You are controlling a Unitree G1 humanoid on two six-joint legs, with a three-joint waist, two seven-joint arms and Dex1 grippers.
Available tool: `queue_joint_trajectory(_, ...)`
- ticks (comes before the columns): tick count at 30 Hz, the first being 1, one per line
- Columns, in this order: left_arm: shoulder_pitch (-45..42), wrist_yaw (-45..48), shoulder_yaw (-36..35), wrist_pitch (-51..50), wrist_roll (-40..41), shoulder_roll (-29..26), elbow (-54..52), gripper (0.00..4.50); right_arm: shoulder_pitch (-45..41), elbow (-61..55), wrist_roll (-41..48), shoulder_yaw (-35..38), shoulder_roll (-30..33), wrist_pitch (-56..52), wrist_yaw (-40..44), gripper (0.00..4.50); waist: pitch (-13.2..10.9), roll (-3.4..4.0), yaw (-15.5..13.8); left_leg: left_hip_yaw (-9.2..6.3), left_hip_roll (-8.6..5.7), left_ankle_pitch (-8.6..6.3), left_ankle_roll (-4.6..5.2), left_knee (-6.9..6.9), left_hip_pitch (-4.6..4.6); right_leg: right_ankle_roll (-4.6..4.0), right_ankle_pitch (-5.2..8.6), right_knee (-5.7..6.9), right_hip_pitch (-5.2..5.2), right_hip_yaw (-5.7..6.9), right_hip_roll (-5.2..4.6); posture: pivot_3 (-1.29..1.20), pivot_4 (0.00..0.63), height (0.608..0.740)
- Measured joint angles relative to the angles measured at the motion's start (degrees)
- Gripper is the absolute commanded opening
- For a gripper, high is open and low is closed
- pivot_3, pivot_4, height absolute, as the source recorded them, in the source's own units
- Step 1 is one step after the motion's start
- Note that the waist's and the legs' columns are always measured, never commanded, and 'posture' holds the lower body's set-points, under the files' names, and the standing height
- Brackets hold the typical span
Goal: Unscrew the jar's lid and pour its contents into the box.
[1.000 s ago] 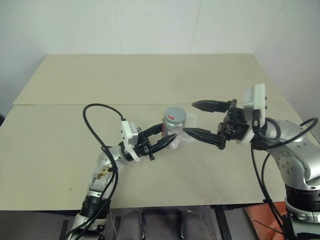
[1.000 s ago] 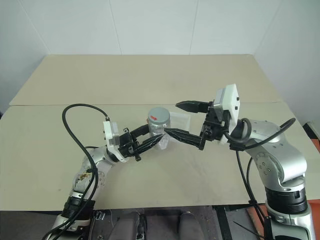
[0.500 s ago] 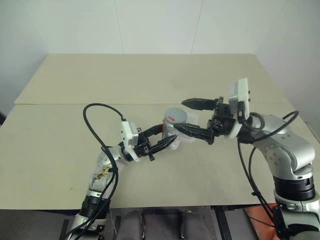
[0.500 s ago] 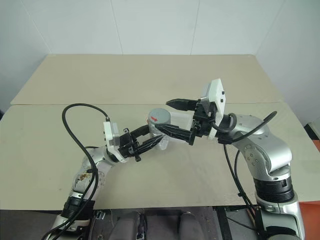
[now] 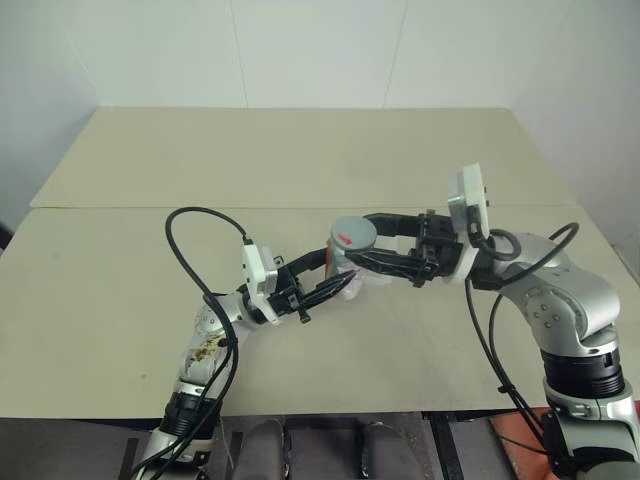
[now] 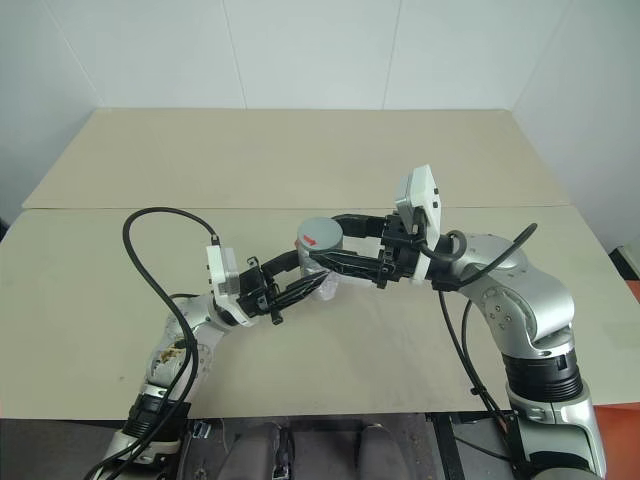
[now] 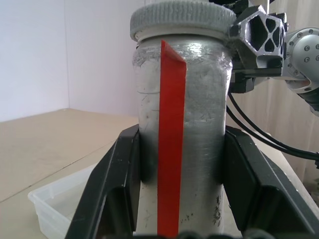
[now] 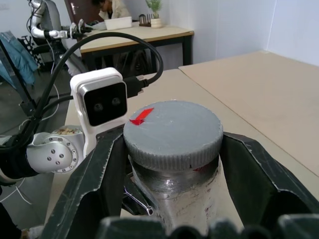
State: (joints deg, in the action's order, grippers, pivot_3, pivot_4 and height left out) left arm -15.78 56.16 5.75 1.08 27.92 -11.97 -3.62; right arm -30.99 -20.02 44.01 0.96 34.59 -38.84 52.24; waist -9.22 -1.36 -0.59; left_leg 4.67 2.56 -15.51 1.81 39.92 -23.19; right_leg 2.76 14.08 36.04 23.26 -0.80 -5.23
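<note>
Fingers (image 8: 94, 184) clamp lid (image 8: 172, 132) | jar (image 7: 182, 129): red strip, no writing

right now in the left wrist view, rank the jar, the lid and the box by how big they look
1. jar, largest, though it sits right at the camera
2. lid
3. box, smallest as seen; it lies farther off and is partly hidden, so its real size may differ

left gripper (image 5: 335, 281) holds the jar (image 5: 343, 268) upright; right gripper (image 5: 362, 238) clamps its lid (image 5: 352, 233).
</note>
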Motion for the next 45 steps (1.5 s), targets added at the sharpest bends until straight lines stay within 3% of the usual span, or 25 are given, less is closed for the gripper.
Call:
queue_joint_trajectory(32,0.01,0.73,0.28,0.04,1.16,-1.01,0.00,1.96,-0.01,0.50,2.82,1.16,-1.86,-3.06,-2.59,2.97,0.00,0.00,0.01,0.00,0.00,0.00,0.00,0.00,0.00,0.00,0.00,0.00,0.00,0.00,0.00,0.00,0.150,0.740)
queue_joint_trajectory(39,-0.09,0.67,0.15,1.41,1.05,-1.12,-0.14,1.96,0.04,0.23,-0.39,0.47,-2.58,1.15,-0.35,2.97,0.00,0.00,0.01,0.00,0.00,0.00,0.00,0.00,0.00,0.00,0.00,0.00,0.00,0.00,0.01,0.00,0.150,0.740)
queue_joint_trajectory(44,0.31,1.17,1.23,1.40,0.36,-1.74,-0.25,1.96,0.00,-0.27,-1.02,0.79,-2.73,2.54,-0.88,4.23,0.00,0.00,0.00,0.01,0.00,0.00,0.00,0.00,0.00,0.00,0.00,0.00,0.00,0.00,0.00,0.00,0.150,0.740)
queue_joint_trajectory(45,0.44,1.29,1.63,1.37,0.28,-1.67,-0.24,1.96,-0.01,-0.58,-1.47,0.79,-2.74,2.83,-1.52,4.23,0.00,0.00,0.01,0.01,0.00,0.00,0.00,0.00,-0.01,0.00,0.00,0.00,0.00,0.01,0.01,0.00,0.150,0.740)
